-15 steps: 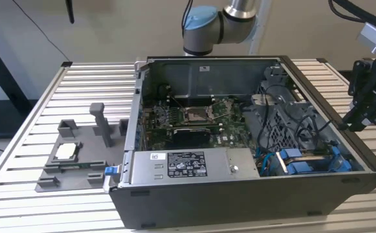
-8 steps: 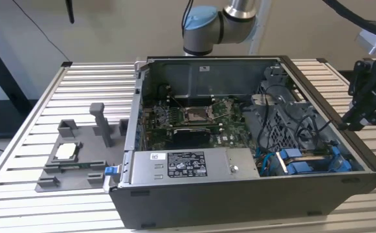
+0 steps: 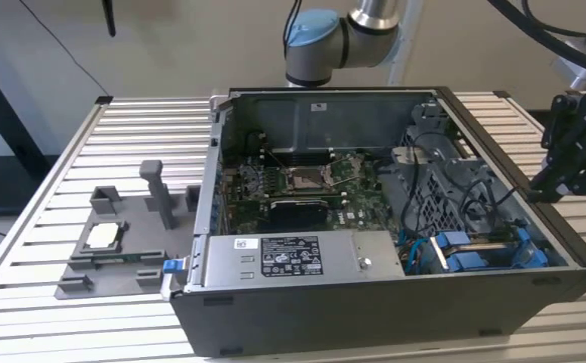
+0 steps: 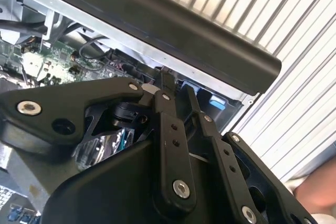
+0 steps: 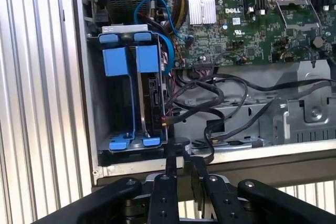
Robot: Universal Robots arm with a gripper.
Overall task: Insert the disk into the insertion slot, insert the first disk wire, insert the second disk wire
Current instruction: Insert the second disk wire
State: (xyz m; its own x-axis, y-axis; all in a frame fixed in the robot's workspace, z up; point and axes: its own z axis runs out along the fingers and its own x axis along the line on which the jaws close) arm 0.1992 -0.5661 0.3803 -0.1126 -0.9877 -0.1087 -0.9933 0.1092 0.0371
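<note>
1. Tool (image 3: 545,190): hangs at the exterior view's right, just outside the side wall of the open computer case (image 3: 534,227). In both wrist views its fingers (image 5: 170,163) are slightly open with a black wire by the tips, and the tips (image 4: 167,83) sit over the case's rim.
2. Insertion slot (image 3: 486,255): the dark grey bay with blue latches, in the case corner nearest the tool. In the first wrist view the slot (image 5: 119,109) lies directly ahead of the fingertips.
3. Disk (image 5: 153,95): seated edge-on in the slot, beneath its bright blue carrier bracket (image 5: 147,59). A second blue bracket (image 5: 115,61) stands just beside it.
4. Wires: a blue cable (image 5: 157,17) loops above the bay, and black wires (image 5: 212,103) run from beside the disk's edge across the case floor. Whether any is plugged into the disk cannot be told.
5. Motherboard (image 3: 308,181): green, in the middle of the case.
6. Silver box with a black-and-white sticker (image 3: 283,261): along the case's near edge.
7. Worktop (image 3: 41,197): slatted metal, carrying the case and a grey fixture (image 3: 121,242) holding a small square chip (image 3: 104,237).
</note>
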